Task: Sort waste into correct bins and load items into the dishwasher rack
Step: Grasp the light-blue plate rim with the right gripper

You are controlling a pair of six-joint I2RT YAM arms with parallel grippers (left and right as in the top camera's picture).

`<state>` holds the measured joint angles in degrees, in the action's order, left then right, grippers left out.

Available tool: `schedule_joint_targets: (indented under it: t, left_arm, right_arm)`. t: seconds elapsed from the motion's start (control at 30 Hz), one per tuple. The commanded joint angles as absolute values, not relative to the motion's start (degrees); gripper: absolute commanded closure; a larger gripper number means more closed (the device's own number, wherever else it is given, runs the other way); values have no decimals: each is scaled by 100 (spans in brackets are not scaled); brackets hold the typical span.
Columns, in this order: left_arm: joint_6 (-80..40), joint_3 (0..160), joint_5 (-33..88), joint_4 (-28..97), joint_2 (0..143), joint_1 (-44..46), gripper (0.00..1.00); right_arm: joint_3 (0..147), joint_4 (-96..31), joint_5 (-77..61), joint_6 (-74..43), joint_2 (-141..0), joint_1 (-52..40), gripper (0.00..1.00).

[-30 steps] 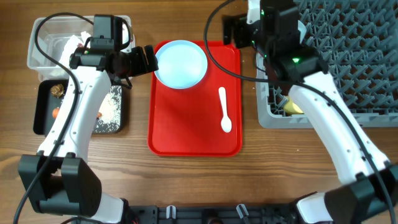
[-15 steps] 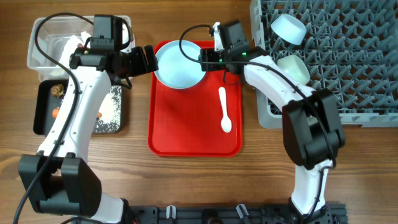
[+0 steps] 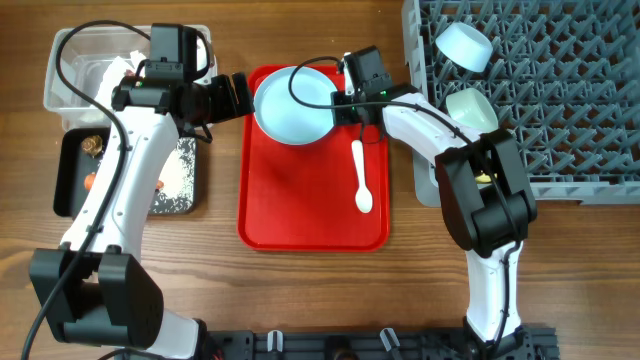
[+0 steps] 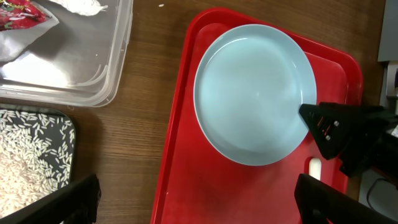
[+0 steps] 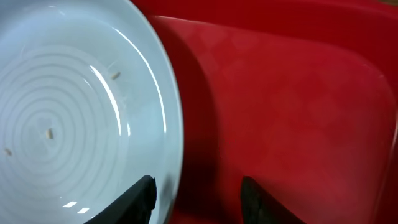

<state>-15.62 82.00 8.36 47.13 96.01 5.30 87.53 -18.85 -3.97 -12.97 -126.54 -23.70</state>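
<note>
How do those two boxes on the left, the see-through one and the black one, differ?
The clear tub is see-through; the black tray is opaque. The tub holds a red wrapper and white napkin; the tray holds rice grains and a small carrot. Both are rectangular, left of the red tray.

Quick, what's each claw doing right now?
Left gripper: open, empty.
Right gripper: open, one finger either side of the pale-blue plate rim, not yet clamped.

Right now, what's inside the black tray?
White rice grains, a small brown lump and an orange carrot lie in the black tray. The left arm covers its middle, so anything there is hidden.
</note>
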Motion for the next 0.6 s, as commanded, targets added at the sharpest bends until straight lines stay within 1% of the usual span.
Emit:
schedule_joint_targets:
  t: [0.0, 0.07, 0.17, 0.33, 0.47, 0.5, 0.53, 0.57]
  left_arm:
    - [-1612, 8241, 781, 4703, 9564, 548, 0]
    - [-1612, 8241, 781, 4703, 9564, 545, 0]
    - [-1612, 8241, 781, 4703, 9564, 548, 0]
    - [-1612, 8241, 781, 4703, 9564, 548, 0]
    - [-1612, 8241, 781, 4703, 9564, 548, 0]
    - [-1612, 8241, 781, 4703, 9564, 548, 0]
    - [-1612, 8241, 781, 4703, 9564, 548, 0]
    - [-1612, 8241, 781, 4703, 9564, 548, 0]
  right_arm:
    - [8764, -2010, -58, -1201, -12840, -2383, 55]
    - [8766, -2191, -12, -1203, -12840, -2383, 57]
    - [8766, -2606, -21, -1205, -12838, -2383, 64]
    - [8766, -3221, -414, -1212, -12838, -2377, 83]
    - [8766, -3479, -705, -1205, -12838, -2377, 85]
    - [8766, -3505, -714, -1205, -12838, -2377, 88]
    - [8766, -3518, -714, -1208, -12838, -2377, 93]
    - [8766, -3520, -714, -1212, -12838, -2377, 96]
